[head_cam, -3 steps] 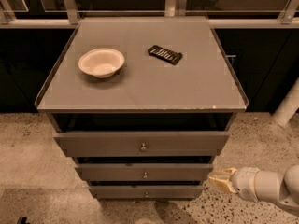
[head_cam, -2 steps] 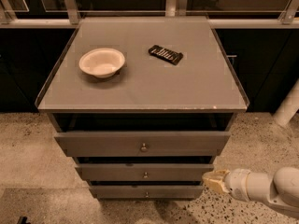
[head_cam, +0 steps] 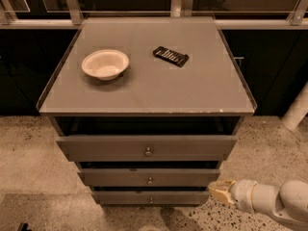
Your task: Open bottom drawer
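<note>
The bottom drawer (head_cam: 126,197) is the lowest and shortest of three grey drawer fronts, with a tiny round metal knob (head_cam: 150,199) at its centre. Its front stands out a little less than the middle drawer (head_cam: 115,177) above it. My gripper (head_cam: 216,191) comes in from the lower right on a white arm, its cream fingertips pointing left at the right end of the bottom drawer, level with the gap between the middle and bottom fronts. It holds nothing that I can see.
The top drawer (head_cam: 106,148) is the widest, with a bigger knob. On the cabinet top (head_cam: 202,90) sit a white bowl (head_cam: 105,64) and a dark flat packet (head_cam: 171,56). A white post (head_cam: 296,112) stands at right. Speckled floor (head_cam: 29,167) surrounds the cabinet.
My gripper has moved down a little, staying at the right end of the bottom drawer. The drawers have not moved.
</note>
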You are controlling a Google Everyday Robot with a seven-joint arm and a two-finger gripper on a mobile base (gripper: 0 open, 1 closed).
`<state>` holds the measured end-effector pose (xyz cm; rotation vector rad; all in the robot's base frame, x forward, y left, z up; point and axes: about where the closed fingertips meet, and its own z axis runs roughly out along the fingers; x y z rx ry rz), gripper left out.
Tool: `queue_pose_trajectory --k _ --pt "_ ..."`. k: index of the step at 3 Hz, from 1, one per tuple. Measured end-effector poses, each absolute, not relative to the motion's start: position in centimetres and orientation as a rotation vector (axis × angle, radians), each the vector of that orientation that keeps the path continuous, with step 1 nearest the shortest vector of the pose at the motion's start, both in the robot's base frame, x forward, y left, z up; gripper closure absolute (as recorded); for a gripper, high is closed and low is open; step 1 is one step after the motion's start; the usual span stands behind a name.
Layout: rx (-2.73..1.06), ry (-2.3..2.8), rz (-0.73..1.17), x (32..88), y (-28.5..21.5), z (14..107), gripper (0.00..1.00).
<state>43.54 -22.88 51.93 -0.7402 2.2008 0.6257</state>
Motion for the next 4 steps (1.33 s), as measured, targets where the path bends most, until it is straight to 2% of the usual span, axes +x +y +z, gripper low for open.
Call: queue_pose_trajectory --k 3,4 --pt "-0.626 2.279 0.811 42.3 -20.1 39.9 1.00" --pt "-0.621 2.283 0.825 42.2 -19.9 39.2 1.00"
